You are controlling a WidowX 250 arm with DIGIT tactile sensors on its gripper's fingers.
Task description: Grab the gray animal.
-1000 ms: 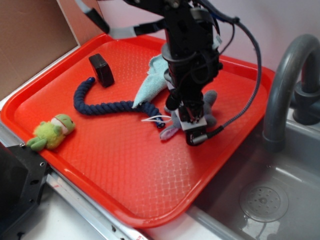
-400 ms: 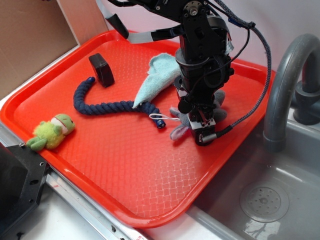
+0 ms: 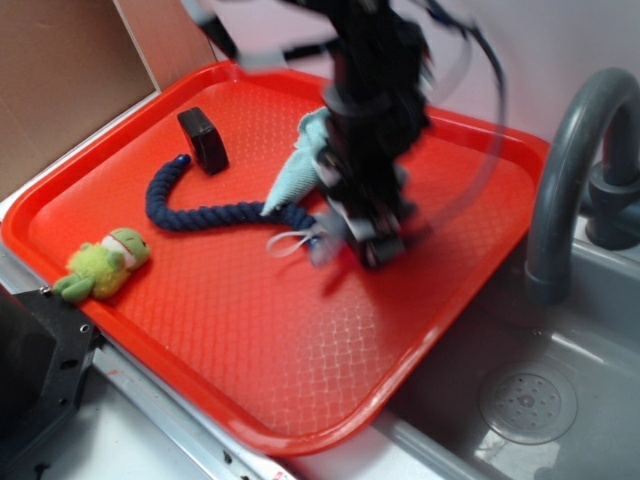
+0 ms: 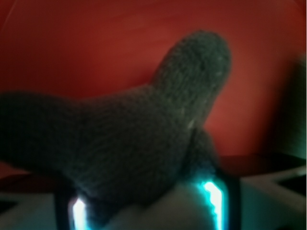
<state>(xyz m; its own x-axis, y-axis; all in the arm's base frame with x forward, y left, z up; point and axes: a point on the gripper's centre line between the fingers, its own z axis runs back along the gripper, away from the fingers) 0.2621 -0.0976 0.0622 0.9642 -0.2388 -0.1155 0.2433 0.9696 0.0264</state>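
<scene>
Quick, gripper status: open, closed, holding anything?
Gripper: closed on the gray animal; the wrist view shows gray plush filling the space between the fingers.

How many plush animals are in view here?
2. The green frog lies near the red tray's left edge; the gray animal sits between the gripper's fingers, mostly hidden in the exterior view.

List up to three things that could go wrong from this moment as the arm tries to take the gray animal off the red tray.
1. The wrist view shows only part of the gray animal, so the hold may be on a limb alone and could slip.
2. The gripper is blurred with motion; a fast swing could shake the toy loose.
3. The navy rope lies right beside the gripper, as does the light-blue cloth; either might snag and drag.
</scene>
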